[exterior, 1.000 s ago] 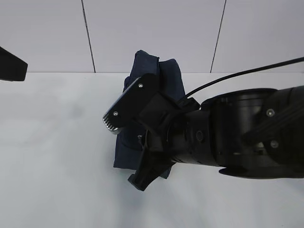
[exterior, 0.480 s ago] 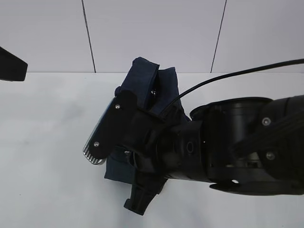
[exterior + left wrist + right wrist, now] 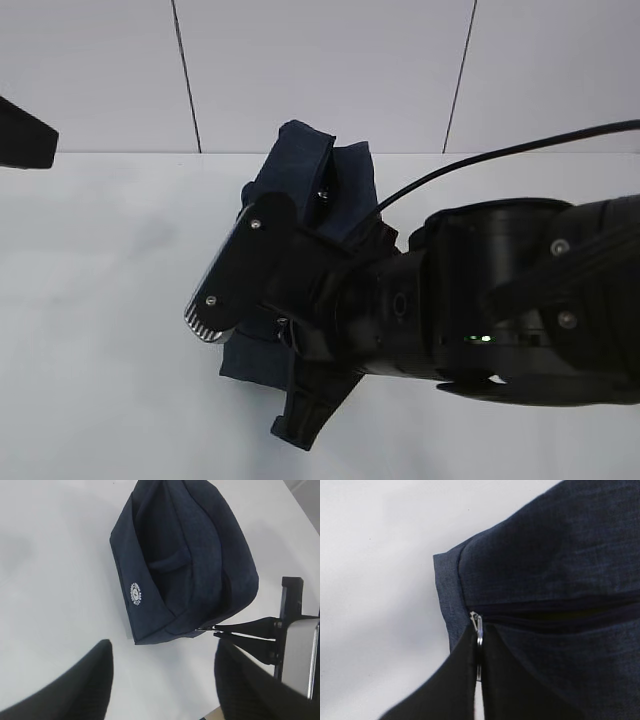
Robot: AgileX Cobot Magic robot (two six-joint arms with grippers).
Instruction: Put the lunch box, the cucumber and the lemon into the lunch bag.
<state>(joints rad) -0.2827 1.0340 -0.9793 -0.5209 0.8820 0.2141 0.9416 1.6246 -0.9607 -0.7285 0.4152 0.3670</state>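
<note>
Fingers of my right claw (image 3: 479, 680) pinched tight on the silver zipper pull (image 3: 478, 625), right at the corner of the lunch bag (image 3: 185, 560). Zipper line beyond the pull shows a thin dark gap; I can't tell whether it is opening or closing. Bag sits on the white table (image 3: 110, 300), near the middle. Lunch box, cucumber and lemon appear in none of my views, so I judge they may already be inside, but that's unconfirmed. Right arm reaches in low from the right, wrist rolled, crowding the bag's near side. Left claw (image 3: 160, 680) hangs released, empty, above and beside the bag, looking down on its logo patch (image 3: 136, 593).
</note>
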